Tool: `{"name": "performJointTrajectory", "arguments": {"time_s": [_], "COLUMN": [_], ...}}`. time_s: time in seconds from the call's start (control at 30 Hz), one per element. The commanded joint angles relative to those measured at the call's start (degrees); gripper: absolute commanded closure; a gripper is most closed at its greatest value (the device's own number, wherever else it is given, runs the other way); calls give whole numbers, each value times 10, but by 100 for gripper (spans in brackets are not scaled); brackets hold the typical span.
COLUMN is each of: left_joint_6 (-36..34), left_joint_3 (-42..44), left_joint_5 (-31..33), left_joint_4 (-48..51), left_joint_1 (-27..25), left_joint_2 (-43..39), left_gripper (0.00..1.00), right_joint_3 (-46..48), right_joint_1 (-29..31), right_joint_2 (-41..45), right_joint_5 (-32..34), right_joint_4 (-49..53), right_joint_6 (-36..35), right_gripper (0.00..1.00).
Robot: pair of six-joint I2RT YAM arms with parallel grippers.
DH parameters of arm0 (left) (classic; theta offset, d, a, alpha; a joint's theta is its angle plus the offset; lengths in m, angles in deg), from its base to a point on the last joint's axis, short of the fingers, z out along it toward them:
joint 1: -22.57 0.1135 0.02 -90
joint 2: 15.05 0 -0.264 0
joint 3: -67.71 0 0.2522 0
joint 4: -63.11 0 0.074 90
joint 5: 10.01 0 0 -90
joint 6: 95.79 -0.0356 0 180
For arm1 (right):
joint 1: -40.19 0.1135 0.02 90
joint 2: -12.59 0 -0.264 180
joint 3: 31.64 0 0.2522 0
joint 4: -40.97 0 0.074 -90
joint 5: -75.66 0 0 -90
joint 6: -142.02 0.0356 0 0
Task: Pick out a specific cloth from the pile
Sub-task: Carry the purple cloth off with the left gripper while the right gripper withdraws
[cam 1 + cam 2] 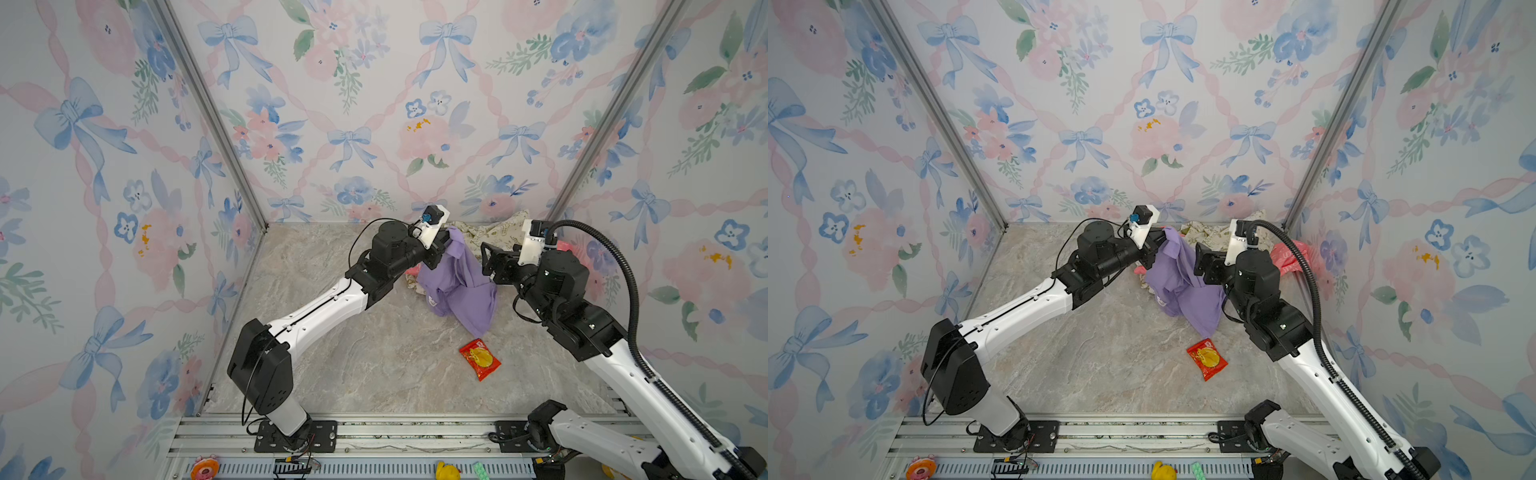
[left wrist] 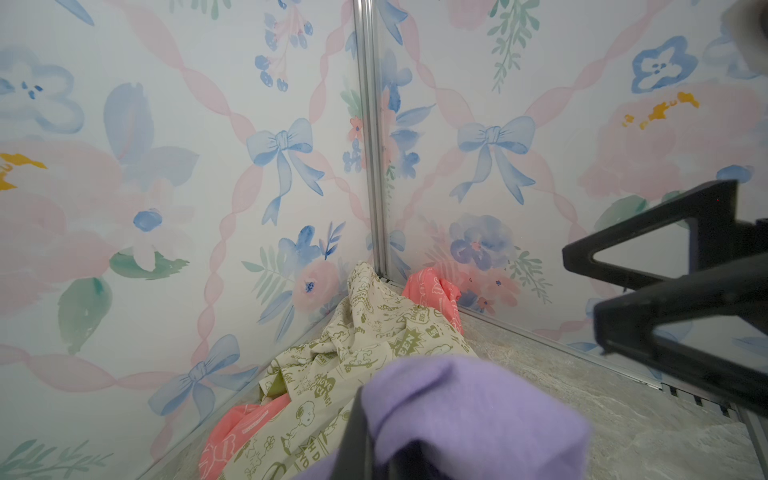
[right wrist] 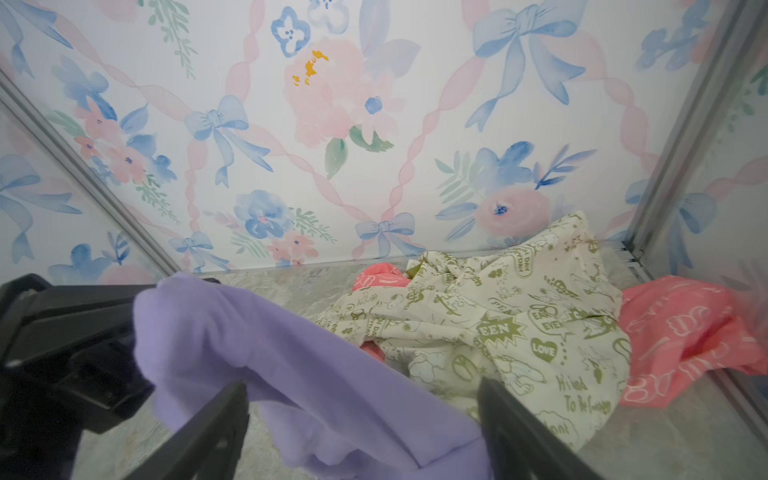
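Starting on the left, the left arm (image 1: 320, 311) stretches up and across the marbled surface (image 1: 374, 365) toward the back wall. At its tip the left fingers (image 1: 441, 245) are clamped tight on the top edge of the lavender cloth (image 1: 461, 286). In the left wrist view a dark finger (image 2: 353, 436) presses into a bunched purple fold (image 2: 469, 407).

The cloth hangs down from that pinch, raised at the top. Its lower part hangs in front of the pile, and a small white mark shows near its lower left edge in both top views. Below its hem a red snack packet (image 1: 480, 359) lies flat on the surface, apart from the fabric.

Moving right, the right fingers (image 1: 488, 251) sit just beside the hanging cloth and are spread wide. From the right wrist camera, both dark fingers (image 3: 208, 428) stand far apart with the lavender fabric (image 3: 291, 374) running across the gap. I cannot tell whether they touch it.

Behind them the pile (image 3: 498, 332) sits in the back right corner. The cream cloth with olive print is on top, and the coral-pink cloth (image 3: 685, 332) pokes out on its right, against the wall.
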Motion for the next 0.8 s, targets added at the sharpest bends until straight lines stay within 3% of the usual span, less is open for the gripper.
{"name": "performJointTrajectory", "arguments": {"time_s": [0.0, 0.2, 0.4, 0.77], "left_joint_6": [16, 13, -2, -57], "left_joint_3": [-40, -97, -142, -149], "left_joint_5": [27, 44, 76, 164], "left_joint_4": [-16, 26, 68, 118], "left_joint_1": [-2, -2, -1, 15], "left_joint_2": [-6, -1, -14, -107], "left_gripper": [100, 100, 100, 100], "right_joint_3": [23, 51, 84, 101], "right_joint_1": [-22, -47, -48, -48], "right_joint_2": [9, 31, 42, 38], "right_joint_5": [44, 44, 24, 15], "right_joint_4": [1, 16, -5, 2], "right_joint_6": [20, 30, 14, -2], "right_gripper": [8, 1, 3, 3]}}
